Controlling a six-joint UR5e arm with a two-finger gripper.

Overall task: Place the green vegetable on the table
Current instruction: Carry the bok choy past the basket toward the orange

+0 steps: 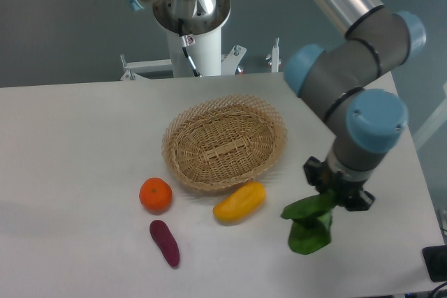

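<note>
the fixed camera looks down on the desk [70, 144] from the front. the grey arm with blue joint caps comes in from the upper right, bends at the elbow and points its wrist down over the right part of the desk. the black hand [334, 199] at its end is closed on the green vegetable [309, 225], gripping it at the top; the fingers themselves are mostly hidden by the leaves and the wrist.

the green vegetable hangs below the hand, with dark, soft, floppy leaves. its lowest leaf is seen against the white surface, but i cannot tell if it touches.

the desk is flat, white and smooth. near the middle stands an oval basket [225, 143] of light brown woven wicker, with an open lace-like rim. just in front of the basket lies a yellow fruit [239, 202], long and smooth. left of it is a round orange [155, 195], and just below the orange lies a small purple sweet potato [165, 242], long and dull. all these are well to the left of the hand, and nothing lies between it and the desk surface under it.
</note>
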